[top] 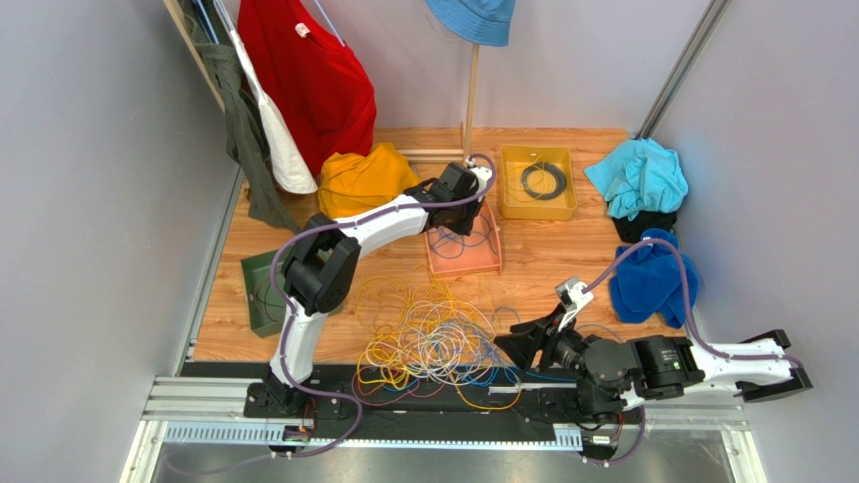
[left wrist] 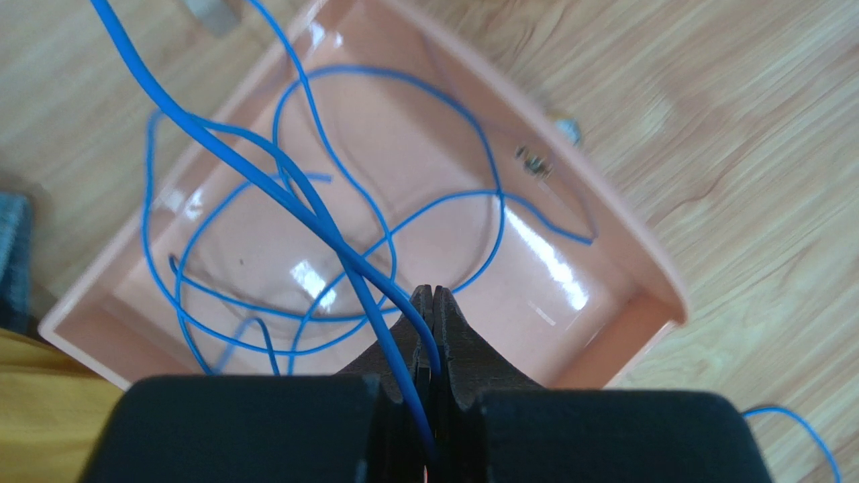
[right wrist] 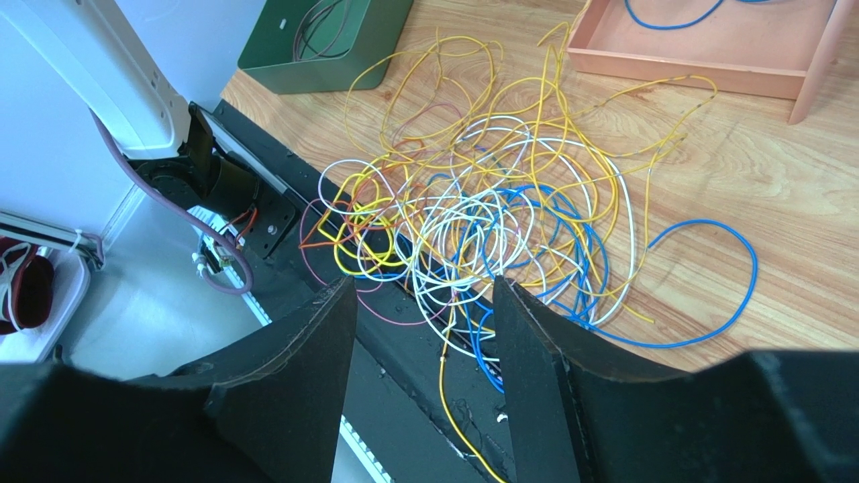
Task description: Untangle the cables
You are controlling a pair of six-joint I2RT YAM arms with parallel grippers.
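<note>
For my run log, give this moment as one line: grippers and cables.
left gripper: shut on blue cable over pink tray | right gripper: open, empty, facing tangled pile | yellow tray: black cable coiled inside

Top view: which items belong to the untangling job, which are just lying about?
Job: cable tangle, blue cable pinched in left gripper, peach tray, yellow tray holding black coil, green tray.
Lying about: red shirt, blue bucket hat, orange cloth, teal cloth, blue towel.

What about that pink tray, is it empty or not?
Not empty. Loops of blue cable lie inside the tray, one strand running up into the shut left end effector.
</note>
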